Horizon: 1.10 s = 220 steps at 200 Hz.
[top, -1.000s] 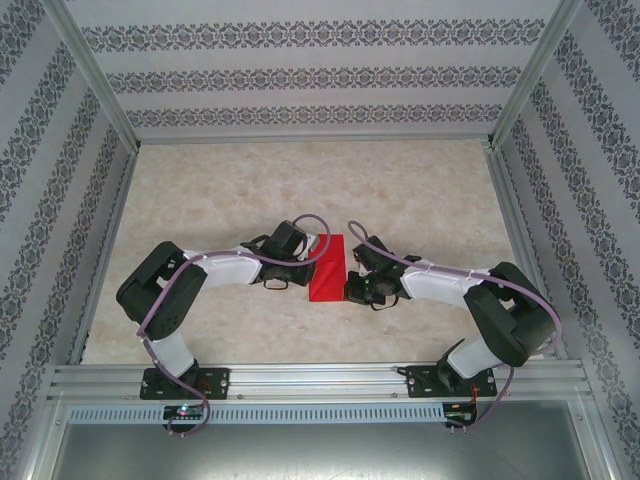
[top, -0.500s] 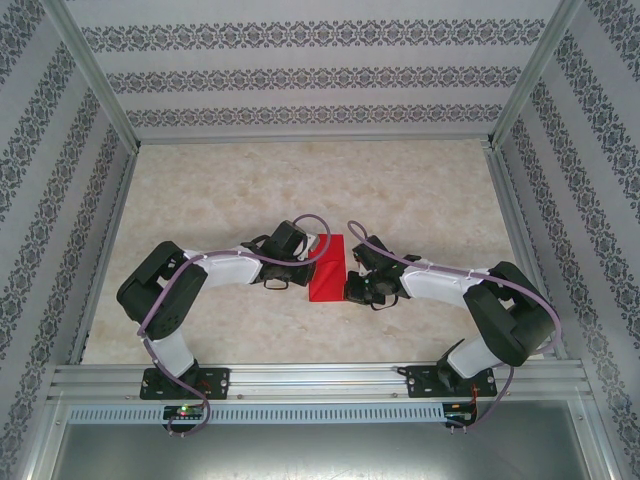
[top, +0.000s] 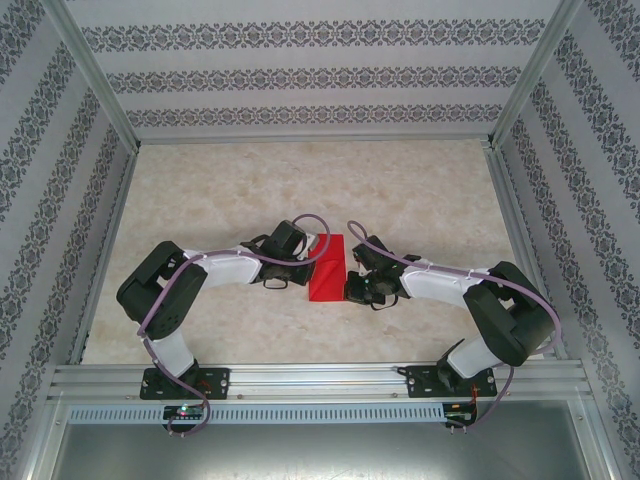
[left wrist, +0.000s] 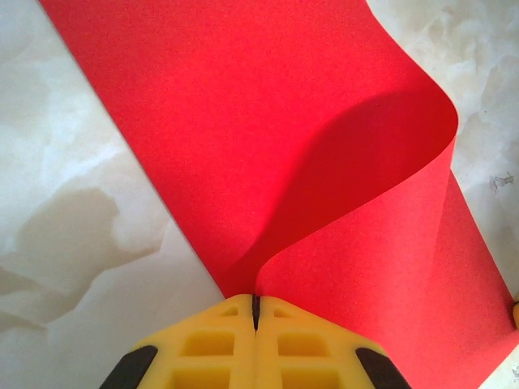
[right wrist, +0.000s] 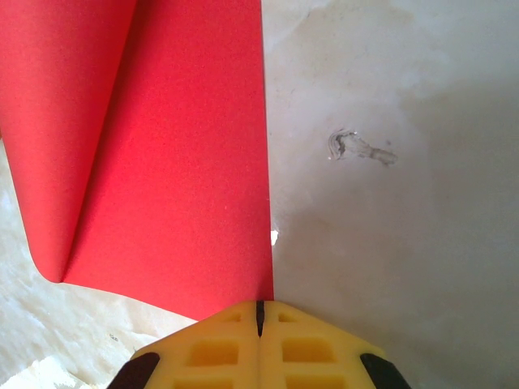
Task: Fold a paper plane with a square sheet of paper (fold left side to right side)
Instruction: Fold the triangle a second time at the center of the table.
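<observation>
red sheet (top: 328, 268) sits mid-frame on the worktop (top: 300, 190), half rolled over. my left fingers (left wrist: 212, 344) are pressed together, pinching the lifted flap. right fingers (right wrist: 304, 344) are pressed together at the sheet's lower edge. i'd line the edges up before creasing. can't tell if the right actually grips paper, the tips hide it.

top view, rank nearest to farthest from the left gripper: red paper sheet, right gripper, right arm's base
1. the bright red sheet of paper, pinched by the left gripper
2. the right gripper, just across the sheet
3. the right arm's black base, near edge, right side
</observation>
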Motion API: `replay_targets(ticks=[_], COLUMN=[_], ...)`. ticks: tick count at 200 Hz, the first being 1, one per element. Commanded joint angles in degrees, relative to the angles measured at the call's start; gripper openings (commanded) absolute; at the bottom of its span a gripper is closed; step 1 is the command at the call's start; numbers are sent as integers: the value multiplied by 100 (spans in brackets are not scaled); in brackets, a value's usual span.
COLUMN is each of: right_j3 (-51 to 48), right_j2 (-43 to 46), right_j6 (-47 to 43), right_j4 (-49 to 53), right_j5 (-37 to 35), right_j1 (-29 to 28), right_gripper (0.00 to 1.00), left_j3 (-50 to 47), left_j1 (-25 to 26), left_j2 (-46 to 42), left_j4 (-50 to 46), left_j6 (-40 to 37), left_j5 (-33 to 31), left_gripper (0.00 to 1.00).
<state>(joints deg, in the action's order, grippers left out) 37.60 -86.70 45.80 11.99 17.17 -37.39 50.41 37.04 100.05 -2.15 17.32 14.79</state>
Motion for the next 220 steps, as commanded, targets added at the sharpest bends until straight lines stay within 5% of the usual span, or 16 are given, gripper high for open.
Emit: replay_targets(ticks=[1, 78, 105, 151, 220], right_j3=[-17, 41, -175, 4, 702], right_j2=[-154, 929, 1140, 143, -1094], right_j6=[-133, -106, 263, 950, 926], right_j4=[390, 211, -641, -2447, -2680], right_j5=[-230, -82, 315, 823, 849], right_j1=[-93, 162, 369, 356, 128], right_gripper=[0, 0, 0, 0, 0], left_j3=[116, 74, 76, 62, 65], left_j1=[-82, -74, -74, -66, -65], left_j2=[149, 208, 183, 157, 138], left_j4=[-62, -110, -141, -145, -171], left_j6=[-105, -101, -105, -96, -111], left_j5=[33, 64, 68, 55, 53], left_gripper=[0, 0, 0, 0, 0])
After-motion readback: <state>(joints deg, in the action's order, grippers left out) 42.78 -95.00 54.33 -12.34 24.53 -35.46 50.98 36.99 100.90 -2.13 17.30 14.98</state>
